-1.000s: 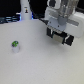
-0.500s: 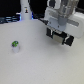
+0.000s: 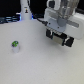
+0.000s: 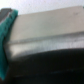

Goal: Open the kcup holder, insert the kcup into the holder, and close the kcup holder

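The kcup (image 3: pixel 15 46), a small white pod with a green top, stands alone on the white table at the exterior view's left. My gripper (image 3: pixel 59 38) hangs at the upper right of that view, far from the pod. Its two black fingers (image 3: pixel 49 34) are spread apart and open, and I see a grey block between them. A blurred grey surface (image 4: pixel 47 30) with a dark band under it fills the wrist view from very close. It may be the kcup holder's grey front, but I cannot tell. In the exterior view the holder does not show apart from the arm.
A white bottle-like post (image 3: pixel 25 10) stands at the back left of the exterior view, with a dark background behind the table's far edge. A teal edge (image 4: pixel 6 35) shows at one side of the wrist view.
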